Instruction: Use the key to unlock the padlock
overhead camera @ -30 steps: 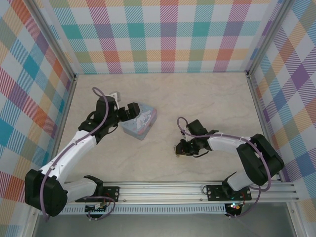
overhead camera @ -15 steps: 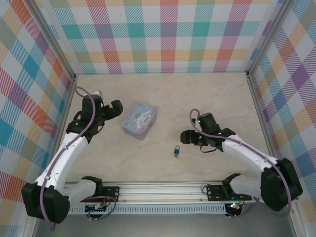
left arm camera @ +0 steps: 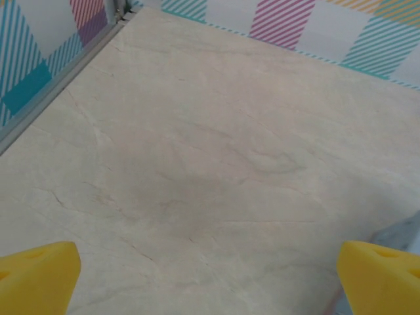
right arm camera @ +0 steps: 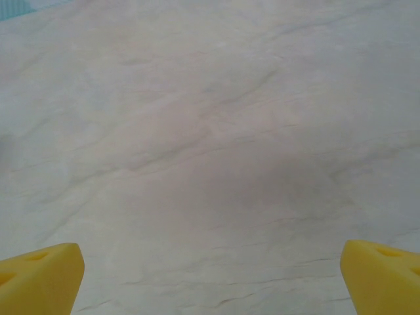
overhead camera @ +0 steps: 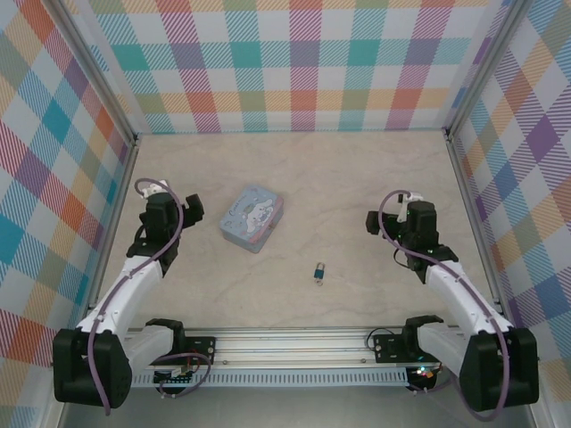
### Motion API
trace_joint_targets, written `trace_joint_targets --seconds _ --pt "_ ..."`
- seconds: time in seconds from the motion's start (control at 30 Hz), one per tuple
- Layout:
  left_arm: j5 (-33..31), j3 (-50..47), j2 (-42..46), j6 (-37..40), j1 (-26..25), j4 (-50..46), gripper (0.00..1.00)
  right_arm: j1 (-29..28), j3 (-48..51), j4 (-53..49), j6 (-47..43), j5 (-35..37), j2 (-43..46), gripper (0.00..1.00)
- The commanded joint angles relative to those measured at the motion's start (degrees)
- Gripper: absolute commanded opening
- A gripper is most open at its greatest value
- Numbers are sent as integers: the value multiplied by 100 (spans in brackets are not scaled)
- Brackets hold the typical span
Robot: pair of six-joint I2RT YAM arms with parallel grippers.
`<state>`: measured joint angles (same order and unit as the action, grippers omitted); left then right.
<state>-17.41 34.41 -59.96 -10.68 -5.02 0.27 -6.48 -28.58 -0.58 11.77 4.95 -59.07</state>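
The tiny blue-teal padlock (overhead camera: 318,270) lies by itself on the marble table (overhead camera: 357,178), near the front middle. A small silvery speck at its near end looks like the key (overhead camera: 318,281); I cannot tell whether it sits in the lock. My right gripper (overhead camera: 382,221) hovers well to the right of the padlock, open, its yellow fingertips (right arm camera: 39,275) wide apart over bare table. My left gripper (overhead camera: 186,210) is far to the left, open too, its yellow fingertips (left arm camera: 36,275) spread with nothing between them.
A pastel-blue cartoon-printed tin (overhead camera: 252,217) lies between the left gripper and the padlock; a grey-blue corner at the left wrist view's right edge (left arm camera: 401,231) may be that tin. Plaid walls (overhead camera: 294,62) close in the back and both sides. A metal rail (overhead camera: 312,343) runs along the front.
The right gripper opened, left the padlock on the table and drew back to the right. The left arm pulled back to the left, away from the tin.
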Motion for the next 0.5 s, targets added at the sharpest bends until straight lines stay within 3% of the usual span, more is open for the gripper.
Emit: trace_joint_targets --seconds 0.0,0.3,0.47 --pt "-174 -517 -175 527 115 1369 100 329 254 1332 -535 -134 -561 100" --pt "263 -901 -711 384 278 1642 100 495 512 3613 -981 -604 -1833 100" --pt "409 -1190 -928 301 290 2255 100 609 526 4463 -1201 -871 -2440 100"
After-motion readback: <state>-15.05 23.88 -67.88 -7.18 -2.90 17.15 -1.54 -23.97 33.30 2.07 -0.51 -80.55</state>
